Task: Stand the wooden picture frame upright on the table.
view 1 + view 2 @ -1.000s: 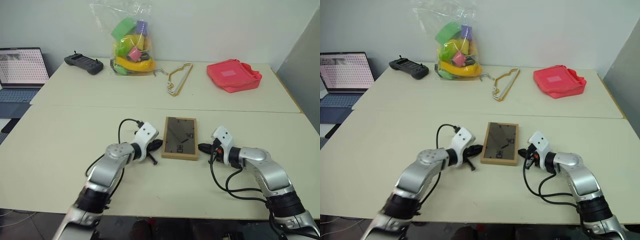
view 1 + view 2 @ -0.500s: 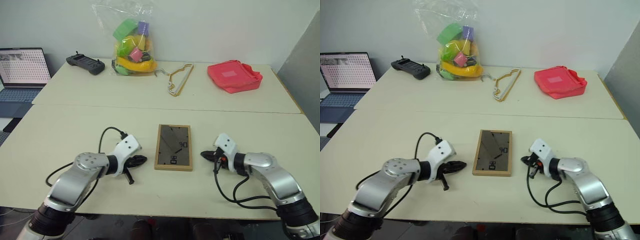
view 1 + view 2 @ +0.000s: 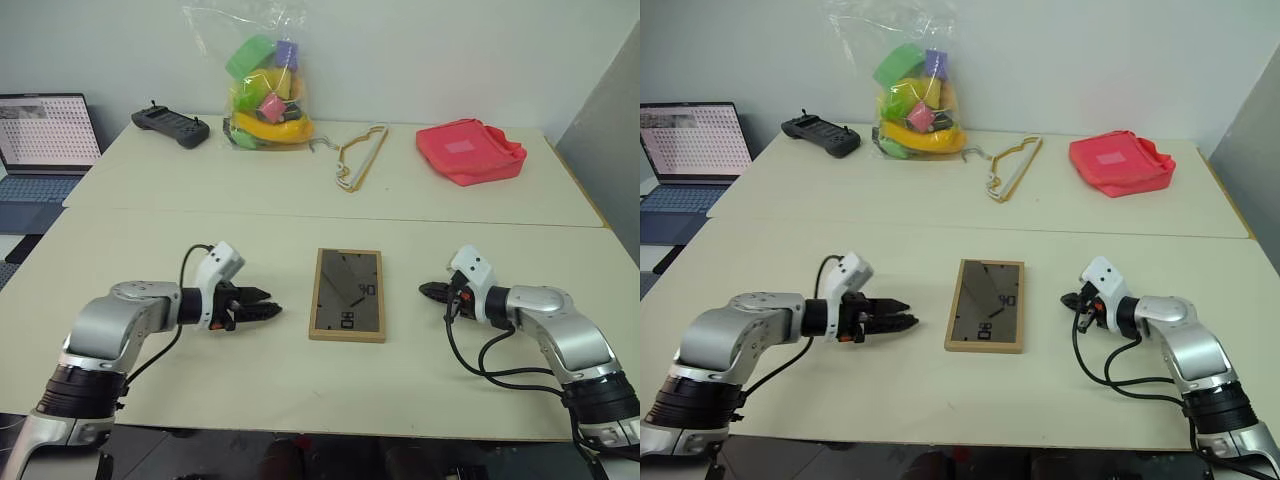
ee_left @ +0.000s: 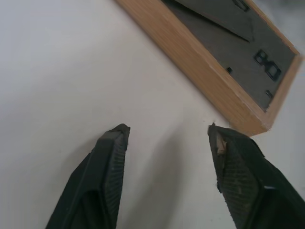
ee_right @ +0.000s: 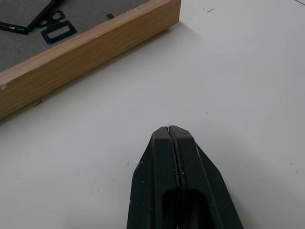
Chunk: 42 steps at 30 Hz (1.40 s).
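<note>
Table [image 3: 120, 250] with flat wooden picture frame [image 3: 347, 294] between spread left claw [image 4: 167, 143] and clenched right claw [image 5: 172, 130].

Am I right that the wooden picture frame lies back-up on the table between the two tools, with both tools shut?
Not quite: only the right tool is shut. The left tool is open, its fingers apart in the left wrist view. The wooden picture frame does lie back-up on the table between them.

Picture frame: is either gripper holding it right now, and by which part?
Nothing is held. The wooden picture frame lies back-up on the table, between the open left gripper and the shut right gripper.
</note>
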Motion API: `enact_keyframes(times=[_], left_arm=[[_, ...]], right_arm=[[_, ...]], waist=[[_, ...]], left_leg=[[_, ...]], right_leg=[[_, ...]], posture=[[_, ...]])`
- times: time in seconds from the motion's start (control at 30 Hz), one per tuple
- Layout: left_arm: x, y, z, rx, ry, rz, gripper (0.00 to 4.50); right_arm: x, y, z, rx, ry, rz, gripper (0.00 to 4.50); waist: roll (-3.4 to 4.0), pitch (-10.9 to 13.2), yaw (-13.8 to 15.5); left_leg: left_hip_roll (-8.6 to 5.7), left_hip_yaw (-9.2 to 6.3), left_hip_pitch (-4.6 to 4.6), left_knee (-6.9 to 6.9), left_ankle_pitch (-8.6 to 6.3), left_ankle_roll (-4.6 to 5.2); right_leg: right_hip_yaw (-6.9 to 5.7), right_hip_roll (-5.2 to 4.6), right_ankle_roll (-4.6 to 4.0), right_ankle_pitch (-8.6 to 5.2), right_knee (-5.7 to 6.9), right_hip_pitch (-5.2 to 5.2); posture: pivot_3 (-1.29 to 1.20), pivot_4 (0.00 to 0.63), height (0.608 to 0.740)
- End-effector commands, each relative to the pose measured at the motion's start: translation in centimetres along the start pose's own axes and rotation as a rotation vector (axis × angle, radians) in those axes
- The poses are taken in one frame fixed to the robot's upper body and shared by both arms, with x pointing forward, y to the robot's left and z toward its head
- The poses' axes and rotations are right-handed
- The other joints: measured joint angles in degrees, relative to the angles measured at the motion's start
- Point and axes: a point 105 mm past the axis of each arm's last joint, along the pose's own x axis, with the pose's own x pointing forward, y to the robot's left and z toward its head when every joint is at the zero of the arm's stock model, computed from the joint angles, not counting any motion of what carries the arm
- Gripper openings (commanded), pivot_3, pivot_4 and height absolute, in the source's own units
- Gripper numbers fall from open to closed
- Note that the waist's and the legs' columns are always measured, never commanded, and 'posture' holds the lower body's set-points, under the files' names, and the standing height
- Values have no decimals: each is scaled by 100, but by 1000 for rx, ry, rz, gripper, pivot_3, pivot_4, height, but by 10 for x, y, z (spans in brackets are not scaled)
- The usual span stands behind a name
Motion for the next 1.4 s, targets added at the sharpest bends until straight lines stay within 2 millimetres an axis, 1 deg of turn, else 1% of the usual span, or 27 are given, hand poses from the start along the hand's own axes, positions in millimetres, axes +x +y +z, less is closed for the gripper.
enact_keyframes(times=[0.03,0.13,0.2,0.27,0.33,0.5,0.6,0.7,0.8,0.93,1.03,1.17,1.27,1.33,1.37,1.4], left_arm=[[-3,-18,15,-137,-50,-150,3387],[-4,-16,8,-309,-33,-186,4013],[-5,-8,-7,-453,12,-174,4306],[-4,-1,-15,-523,34,-158,4469],[0,3,-14,-561,29,-156,4469],[23,7,-18,-595,59,-142,4469],[37,0,-26,-596,97,-187,4469],[51,-10,-27,-594,103,-232,4469],[63,-12,-26,-602,85,-240,4469],[76,-14,-23,-614,61,-254,4469],[81,-18,-21,-616,54,-284,4469],[80,-30,-19,-603,63,-341,4469],[80,-30,-19,-593,60,-330,4038],[76,-26,-18,-581,49,-315,3574],[73,-24,-18,-573,44,-307,3447],[71,-21,-18,-569,40,-296,3189]], right_arm=[[0,1,11,-37,-31,5,0],[1,3,10,-41,-28,18,0],[4,7,10,-42,-25,40,0],[7,12,9,-44,-24,63,0],[11,18,10,-46,-26,85,0],[22,25,17,-51,-46,95,0],[30,28,20,-49,-55,94,0],[36,31,26,-48,-73,99,0],[40,36,28,-51,-81,107,0],[42,39,26,-54,-78,113,0],[44,43,25,-51,-79,117,0],[49,48,28,-41,-91,124,0],[50,50,29,-39,-95,125,0],[50,48,27,-36,-92,118,0],[49,47,25,-35,-90,113,0],[49,45,24,-32,-88,105,0]], waist=[[-1,0,-1],[1,0,-8],[1,0,-19],[0,0,-45],[2,-1,-53],[6,-4,-50],[9,-5,-29],[26,-16,1],[34,-22,37],[53,-36,41],[58,-44,43],[59,-45,25],[59,-44,16],[58,-44,15],[58,-44,11],[58,-44,9]], left_leg=[[0,-2,-2,2,0,0],[-2,-4,-2,3,0,1],[-1,-6,-1,3,0,1],[-1,-9,1,3,0,2],[-2,-11,4,3,1,2],[-8,-11,21,6,11,5],[-17,-11,53,6,18,8],[-22,-16,77,6,20,10],[-41,-30,78,6,20,10],[-74,-46,78,6,22,13],[-85,-50,78,6,25,18],[-85,-53,76,5,25,19],[-84,-56,71,1,25,19],[-84,-56,65,-1,25,20],[-84,-56,61,-1,25,20],[-84,-56,59,-3,25,20]], right_leg=[[-2,0,0,0,1,-1],[-2,0,0,0,1,0],[-3,1,0,0,2,0],[-3,3,0,0,6,-1],[-4,3,0,0,9,0],[-2,1,0,0,38,7],[2,-2,-1,-1,60,25],[1,-5,0,-1,59,53],[-5,-20,1,-2,52,65],[-12,-50,8,-2,31,84],[-20,-62,21,4,14,96],[-22,-62,24,6,8,98],[-24,-61,23,6,-6,96],[-23,-61,23,6,-16,93],[-23,-61,23,6,-18,90],[-22,-61,23,6,-20,87]], posture=[[0,150,740],[0,150,740],[0,150,740],[0,150,740],[0,150,740],[0,150,740],[0,150,740],[0,150,740],[0,150,740],[0,150,740],[0,150,740],[0,150,740],[0,150,740],[0,150,740],[0,150,740],[0,150,740]])
